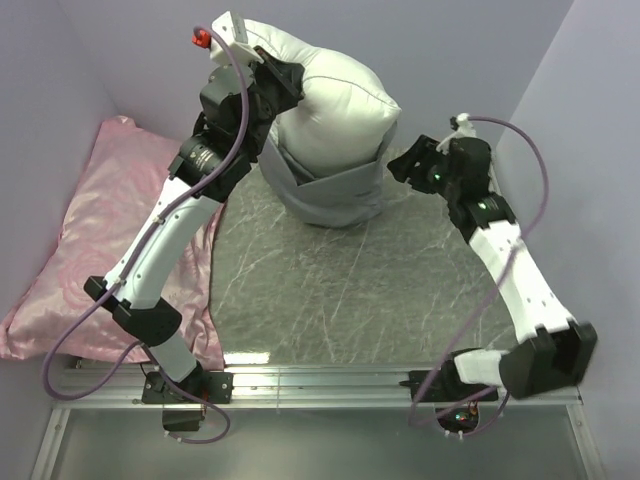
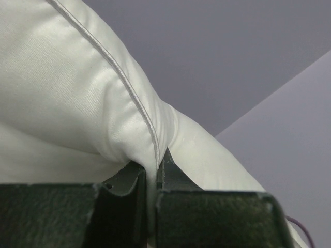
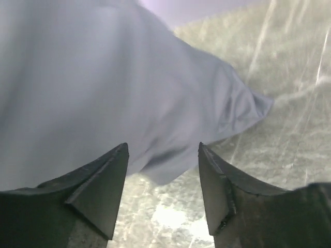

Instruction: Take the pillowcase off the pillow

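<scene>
The pillow point(image 1: 335, 95) is showing plain white, the pillowcase point(image 1: 335, 195) plain grey. The satin pillow point(image 1: 100, 240) is gleaming pink, the table point(image 1: 350, 290) streaked grey-green.

Left end effector point(image 2: 156, 168) high and closed; right end effector point(image 3: 163, 151) low, jaws apart.

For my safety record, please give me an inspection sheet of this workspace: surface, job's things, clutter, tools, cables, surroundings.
Surface: grey marbled table.
Job's things: white pillow lifted by one corner; grey pillowcase bunched around its lower part, resting on the table.
Clutter: pink satin pillow at the table's left side.
Tools: left tool shut on the pillow's corner seam; right tool open beside the pillowcase, holding nothing.
Cables: one purple cable along each arm, hanging loose.
Surroundings: plain lavender walls; metal rail along the table's front edge.
</scene>
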You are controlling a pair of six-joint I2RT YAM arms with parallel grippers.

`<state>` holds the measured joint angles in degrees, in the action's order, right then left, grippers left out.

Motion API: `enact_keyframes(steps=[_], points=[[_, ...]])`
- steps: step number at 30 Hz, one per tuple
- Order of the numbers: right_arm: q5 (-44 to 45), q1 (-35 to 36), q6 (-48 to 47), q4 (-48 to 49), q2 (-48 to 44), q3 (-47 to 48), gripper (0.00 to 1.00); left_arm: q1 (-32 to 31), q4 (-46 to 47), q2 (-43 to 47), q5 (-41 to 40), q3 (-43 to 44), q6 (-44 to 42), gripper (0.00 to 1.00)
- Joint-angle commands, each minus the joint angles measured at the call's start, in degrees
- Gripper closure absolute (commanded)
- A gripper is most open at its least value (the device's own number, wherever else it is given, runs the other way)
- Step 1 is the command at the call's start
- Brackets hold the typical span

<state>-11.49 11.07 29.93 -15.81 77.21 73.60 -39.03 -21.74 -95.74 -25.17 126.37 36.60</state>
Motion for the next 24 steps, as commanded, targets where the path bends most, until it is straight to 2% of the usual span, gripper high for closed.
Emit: enact_keyframes(steps=[1,5,8,10,16,20,24], points=[[0.0,0.2,-1.9,6.2,-12.7,-1.3,0.34,-0.3,10.9,-0.2,-1.5,1.9,-0.5,0.99],[-5.5,0.3,-5.5,11.5,-22.3,-1.1,0.28,-0.3,11.0,-0.1,0.1,-0.8,1.1,0.99],[-8.3,0.6,-11.0,12.6,-25.1,3.1,0.21,-0.2,11.1,0.6,2.4,-4.4,2.3,1.00],[-10.7,1.1,-14.2,9.5,-23.0,6.4,0.21,-0.2,10.8,0.6,5.3,-5.2,3.3,0.99],[-8.8,4.0,-19.9,5.5,-19.3,13.7,0.19,-1.6,8.4,-0.7,10.0,-9.0,4.4,0.99],[-1.4,11.0,-29.4,-5.3,-11.6,27.8,0.19,-4.7,9.9,0.2,10.8,-15.3,4.7,0.99],[4.0,16.9,-34.8,-12.9,-4.0,35.6,0.18,-6.8,11.2,1.1,10.6,-19.9,5.7,0.99]])
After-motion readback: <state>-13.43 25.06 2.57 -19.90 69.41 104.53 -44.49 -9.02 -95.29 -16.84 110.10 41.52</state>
